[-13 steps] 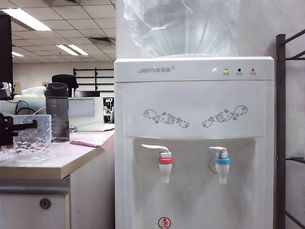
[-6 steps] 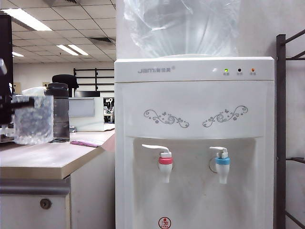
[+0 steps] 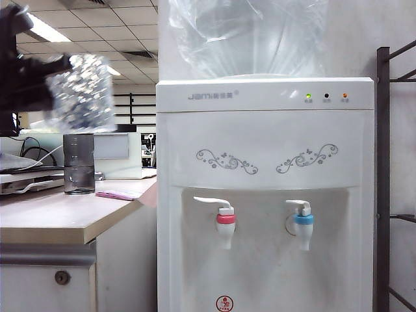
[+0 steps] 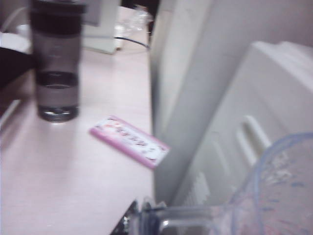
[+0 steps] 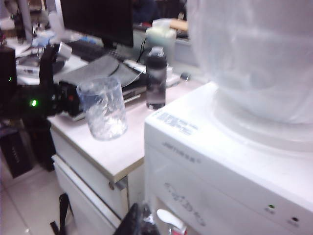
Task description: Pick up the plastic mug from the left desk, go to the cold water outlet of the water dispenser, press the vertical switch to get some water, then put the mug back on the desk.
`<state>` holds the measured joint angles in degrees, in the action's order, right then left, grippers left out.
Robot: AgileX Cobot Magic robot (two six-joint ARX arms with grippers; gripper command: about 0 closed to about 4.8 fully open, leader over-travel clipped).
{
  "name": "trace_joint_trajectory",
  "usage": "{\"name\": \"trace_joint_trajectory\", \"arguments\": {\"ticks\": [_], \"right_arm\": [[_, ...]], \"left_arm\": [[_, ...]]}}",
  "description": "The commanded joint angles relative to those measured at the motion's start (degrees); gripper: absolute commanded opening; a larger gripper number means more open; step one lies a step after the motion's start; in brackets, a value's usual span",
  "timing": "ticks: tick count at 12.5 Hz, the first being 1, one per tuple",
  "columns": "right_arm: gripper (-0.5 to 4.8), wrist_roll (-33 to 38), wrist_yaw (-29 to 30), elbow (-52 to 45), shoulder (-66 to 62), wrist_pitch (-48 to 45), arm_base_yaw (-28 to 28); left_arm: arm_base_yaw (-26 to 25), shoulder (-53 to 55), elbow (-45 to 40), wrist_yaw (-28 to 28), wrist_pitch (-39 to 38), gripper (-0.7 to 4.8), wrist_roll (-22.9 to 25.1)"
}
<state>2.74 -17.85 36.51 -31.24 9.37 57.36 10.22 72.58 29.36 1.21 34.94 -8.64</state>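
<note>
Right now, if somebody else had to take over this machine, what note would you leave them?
Left claw: shut on the plastic mug, held by its handle in the air above the left desk, still left of the water dispenser.
Right claw: only its dark tip shows near the dispenser's front; it is shut on nothing.
Done: mug picked up.
Left: carry it under the cold water outlet, press the vertical switch, then set the mug back on the desk, clear of the grey bottle and pink card.

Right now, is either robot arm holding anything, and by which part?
The left gripper holds the plastic mug by its handle side, lifted above the left desk. The right gripper shows nothing held.
</note>
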Motion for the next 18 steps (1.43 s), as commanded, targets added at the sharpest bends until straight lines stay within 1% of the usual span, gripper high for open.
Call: {"name": "trace_joint_trajectory", "arguments": {"ticks": [1,2,3,4,7,10,11,12,13,14,15,16,18], "right_arm": [[-0.01,0.0,-5.1,0.2,2.1,0.2,0.0],[-0.01,0.0,-7.1,0.2,2.3,0.7,0.0],[-0.01,0.0,-10.2,0.2,3.0,2.1,0.0],[-0.01,0.0,-10.8,0.2,3.6,2.9,0.0],[-0.01,0.0,-10.8,0.2,4.5,2.9,0.0],[-0.01,0.0,-10.8,0.2,5.3,3.1,0.0],[-0.01,0.0,-10.8,0.2,5.6,3.4,0.0],[-0.01,0.0,-10.8,0.2,5.7,4.1,0.0],[-0.01,0.0,-10.8,0.2,5.8,4.0,0.0],[-0.01,0.0,-10.8,0.2,5.9,3.6,0.0],[-0.01,0.0,-10.8,0.2,6.0,3.6,0.0],[-0.01,0.0,-10.6,0.2,7.4,3.8,0.0],[-0.01,0.0,-10.6,0.2,7.9,4.0,0.0]], "left_arm": [[7.7,-4.2,0.1,-2.3,-3.9,-0.06,-1.7],[9.2,-4.8,0.1,-2.6,-5.0,-0.06,-2.5],[12.1,-5.5,0.1,-3.5,-6.7,-0.06,-2.7],[14.5,-5.9,0.1,-4.8,-7.7,-0.06,-2.8],[20.8,-6.2,0.1,-6.1,-8.2,-0.06,-3.1],[27.0,-5.9,0.1,-8.7,-8.1,-0.06,-3.2],[30.7,-4.7,0.1,-10.9,-7.7,-0.06,-3.1],[33.7,-2.2,0.1,-12.1,-5.4,-0.06,-2.3],[36.5,1.7,0.1,-12.2,-0.9,-0.06,-2.2],[39.3,8.1,0.1,-12.2,6.4,-0.06,-0.8],[39.8,10.3,0.1,-12.1,8.9,-0.06,-0.8],[44.3,27.1,0.1,-13.6,28.1,-0.06,-1.2],[45.4,32.6,0.3,-16.7,34.0,-0.06,-1.2]]}}
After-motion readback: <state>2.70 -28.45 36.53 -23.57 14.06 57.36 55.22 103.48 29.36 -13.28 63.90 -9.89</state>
